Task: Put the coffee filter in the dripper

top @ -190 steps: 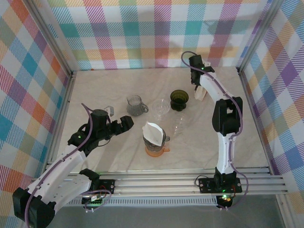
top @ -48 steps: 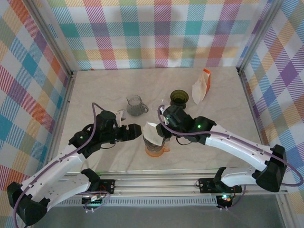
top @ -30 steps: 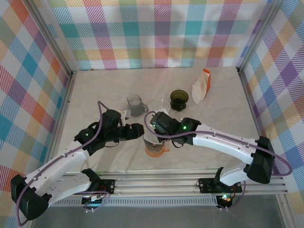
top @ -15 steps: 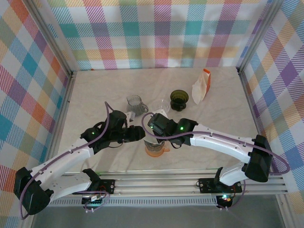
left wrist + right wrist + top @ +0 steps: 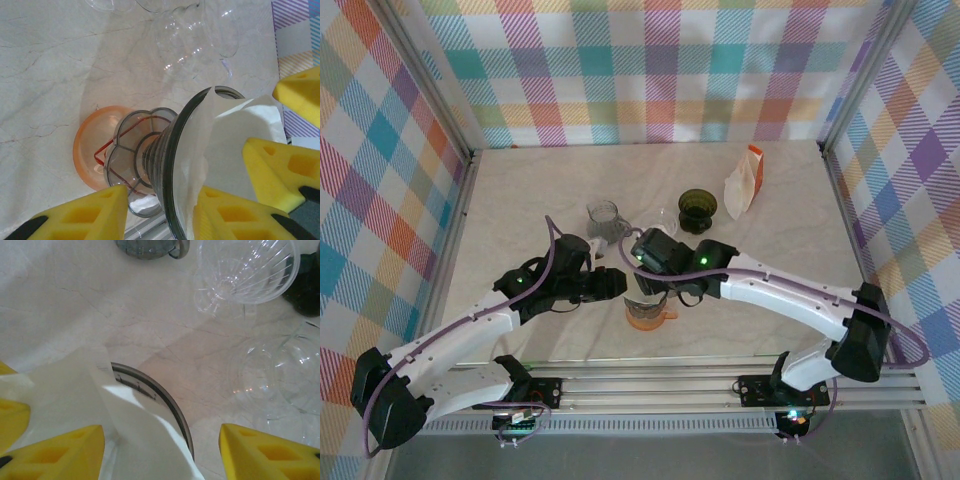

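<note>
Paper filter (image 5: 70,390) seated in the dripper (image 5: 167,165), both claws at it.
At the dripper the left claw (image 5: 161,197) is partly open, its yellow fingers (image 5: 85,215) on either side of the rim, above the orange saucer (image 5: 90,150). Over the rim the right claw (image 5: 160,437) stands spread wide and pinches nothing; the filter rises between its fingers. A clear glass funnel (image 5: 245,270) and a glass cup (image 5: 280,380) crowd the upper right of the right wrist view. In the top view a grey jug (image 5: 604,216), a dark green cup (image 5: 698,210) and a white-orange bag (image 5: 744,183) stand further up.
</note>
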Controlling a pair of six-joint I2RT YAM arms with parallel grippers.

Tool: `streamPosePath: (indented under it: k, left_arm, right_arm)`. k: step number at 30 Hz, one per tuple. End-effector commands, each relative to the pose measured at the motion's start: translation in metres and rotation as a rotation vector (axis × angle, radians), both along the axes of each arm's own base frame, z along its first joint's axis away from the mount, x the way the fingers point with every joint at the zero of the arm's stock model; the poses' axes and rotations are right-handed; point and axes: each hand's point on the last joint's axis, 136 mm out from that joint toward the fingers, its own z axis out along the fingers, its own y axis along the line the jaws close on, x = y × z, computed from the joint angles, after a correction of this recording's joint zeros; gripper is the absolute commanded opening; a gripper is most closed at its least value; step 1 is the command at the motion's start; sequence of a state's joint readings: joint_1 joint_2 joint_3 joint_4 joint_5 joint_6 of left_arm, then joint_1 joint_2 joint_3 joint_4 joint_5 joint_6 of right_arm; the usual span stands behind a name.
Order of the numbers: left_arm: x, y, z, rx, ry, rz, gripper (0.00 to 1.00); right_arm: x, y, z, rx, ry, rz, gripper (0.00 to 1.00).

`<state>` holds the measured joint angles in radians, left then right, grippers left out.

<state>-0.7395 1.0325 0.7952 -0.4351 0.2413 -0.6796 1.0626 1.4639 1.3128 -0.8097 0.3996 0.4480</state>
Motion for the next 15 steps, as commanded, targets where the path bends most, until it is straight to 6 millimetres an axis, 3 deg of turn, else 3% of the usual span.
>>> streamPosePath:
  k: [1,15]
  left_arm:
    - [-0.002,-0.002,-0.002,0.011,-0.021,-0.016,0.38]
    - [-0.002,0.0,-0.008,0.021,-0.012,-0.006,0.38]
  right_arm:
    - [-0.004,-0.002,-0.017,-0.061,0.091,0.029,0.64]
    - [0.002,0.001,-0.051,-0.134,0.216,0.061,0.63]
